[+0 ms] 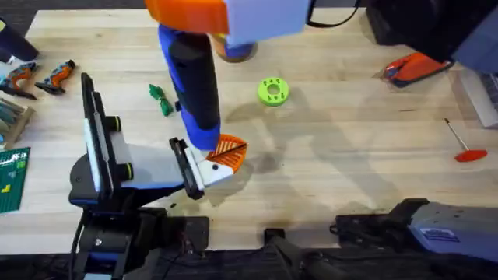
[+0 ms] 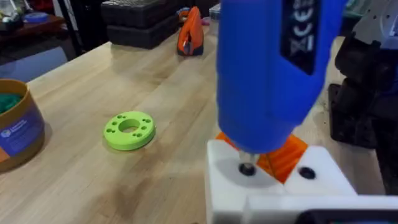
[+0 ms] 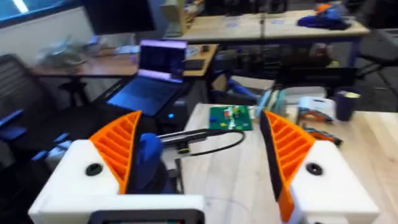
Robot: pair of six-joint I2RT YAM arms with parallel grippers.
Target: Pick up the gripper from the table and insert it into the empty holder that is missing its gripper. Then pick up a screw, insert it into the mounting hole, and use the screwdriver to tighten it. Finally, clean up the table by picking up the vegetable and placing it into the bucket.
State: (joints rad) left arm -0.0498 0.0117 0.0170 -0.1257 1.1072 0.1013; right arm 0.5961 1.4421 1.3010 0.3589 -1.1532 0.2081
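Screwdriver work sits left of the counter's middle; the sweep starts at the left edge. A green circuit board lies on that edge, with two orange-and-black hand tools near the far left corner.

Next comes the left gripper, reaching in from the near edge. Its jaws are drawn close together, the two white blocks side by side. Beyond it lies one dark green vegetable, just beside the screwdriver's blue body and apart from it.

The one screwdriver stands tilted, its bit set in the mounting hole of the white holder. The orange gripper sits against that holder. Above, the right gripper hangs with its jaws wide: the blue body lies against one ribbed pad and clear of the other.

The bucket stands toward the far edge, partly hidden in the overhead view. One lime-green disc lies right of the screwdriver, well apart from it.

Bare planks run from the disc to the right edge. One orange-and-black tool lies at the far right, and one red-handled driver lies nearer.
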